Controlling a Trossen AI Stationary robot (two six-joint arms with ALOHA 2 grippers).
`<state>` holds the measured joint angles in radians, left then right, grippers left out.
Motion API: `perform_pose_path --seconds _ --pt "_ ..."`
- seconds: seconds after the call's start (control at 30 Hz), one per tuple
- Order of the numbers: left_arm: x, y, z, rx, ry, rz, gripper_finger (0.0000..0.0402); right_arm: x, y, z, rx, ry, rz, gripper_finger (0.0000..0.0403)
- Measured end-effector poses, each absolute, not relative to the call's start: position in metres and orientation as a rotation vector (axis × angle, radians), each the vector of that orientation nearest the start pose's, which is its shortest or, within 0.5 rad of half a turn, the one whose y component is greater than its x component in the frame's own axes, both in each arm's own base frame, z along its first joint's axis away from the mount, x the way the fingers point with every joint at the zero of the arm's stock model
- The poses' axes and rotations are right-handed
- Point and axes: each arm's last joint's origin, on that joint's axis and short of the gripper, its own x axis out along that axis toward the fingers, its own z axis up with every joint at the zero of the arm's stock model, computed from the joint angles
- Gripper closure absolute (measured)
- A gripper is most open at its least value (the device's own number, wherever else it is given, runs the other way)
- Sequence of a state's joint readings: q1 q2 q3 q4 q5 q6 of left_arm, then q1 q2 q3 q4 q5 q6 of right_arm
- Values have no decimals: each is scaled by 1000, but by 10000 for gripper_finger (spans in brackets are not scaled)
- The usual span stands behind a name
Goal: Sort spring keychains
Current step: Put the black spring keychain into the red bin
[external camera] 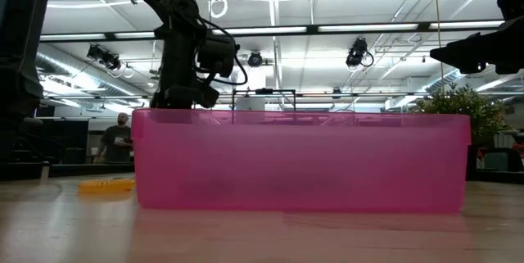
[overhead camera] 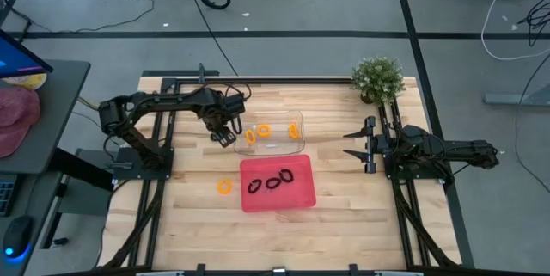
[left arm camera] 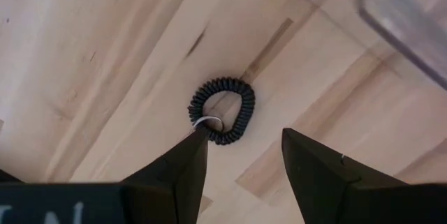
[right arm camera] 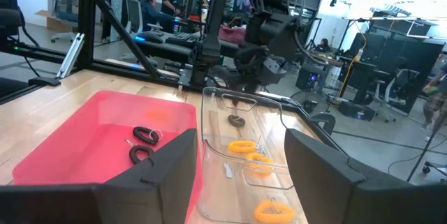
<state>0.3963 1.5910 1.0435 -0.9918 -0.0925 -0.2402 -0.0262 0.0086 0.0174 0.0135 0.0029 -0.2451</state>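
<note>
My left gripper [left arm camera: 241, 147] is open, pointing down over a black spring keychain [left arm camera: 222, 110] that lies flat on the wood just beside the clear tray's left end [overhead camera: 243, 143]. Its fingertips stand above the keychain's near side, apart from it. The right wrist view shows the same keychain [right arm camera: 236, 120] through the clear tray, under my left gripper [right arm camera: 244, 77]. Three orange keychains [overhead camera: 264, 130] lie in the clear tray. Three black ones [overhead camera: 273, 181] lie in the pink tray [overhead camera: 301, 197]. One orange keychain [overhead camera: 225, 187] lies on the table left of the pink tray. My right gripper [overhead camera: 351, 143] waits open at the table's right.
A potted plant [overhead camera: 378, 78] stands at the far right corner. The pink tray [external camera: 303, 160] fills the low view, with the loose orange keychain [external camera: 106, 185] to its left. The clear tray [right arm camera: 244, 147] lies just beyond the pink one. People sit in the room behind.
</note>
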Motion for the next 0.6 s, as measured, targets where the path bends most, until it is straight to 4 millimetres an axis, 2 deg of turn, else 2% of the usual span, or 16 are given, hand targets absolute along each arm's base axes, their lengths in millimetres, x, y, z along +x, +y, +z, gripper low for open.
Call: perform_pose_path --seconds 0.6 --pt "254 115 185 -414 1455 581 213 97 -3 170 -245 -19 -32 181"
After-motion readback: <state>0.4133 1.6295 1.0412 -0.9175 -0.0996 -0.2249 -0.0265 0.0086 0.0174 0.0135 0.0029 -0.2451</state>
